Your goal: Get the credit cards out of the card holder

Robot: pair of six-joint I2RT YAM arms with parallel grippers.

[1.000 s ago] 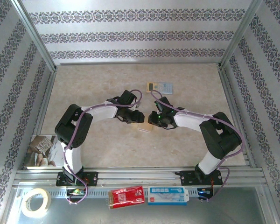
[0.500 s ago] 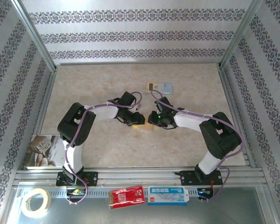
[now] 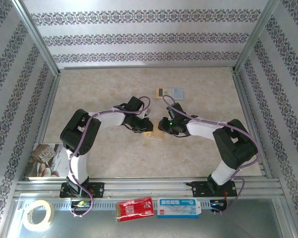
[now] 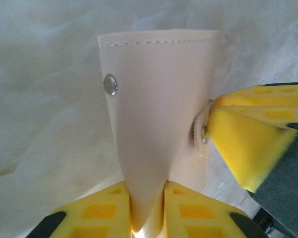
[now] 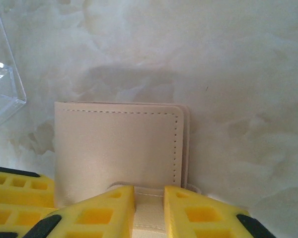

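Card holder (image 3: 156, 135) shut, long axis front-back, strap tab (image 5: 149, 210) rightward

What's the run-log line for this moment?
left gripper: jaws shut on card holder flap | right gripper: jaws shut on strap tab | credit cards: not yet out

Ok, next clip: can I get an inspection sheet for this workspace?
Surface: pale marbled tabletop.
Job's things: tan card holder lies between the two arms.
Clutter: calculator beyond the arms; red packet, blue-and-white box and tape roll on the near ledge; clear plastic corner beside the holder.
Grippers: left jaws shut on a flap of the card holder; right jaws shut on its strap tab.
Cables: purple cables run along both arms; no snag seen.
Surroundings: patterned wallpaper walls, metal frame.
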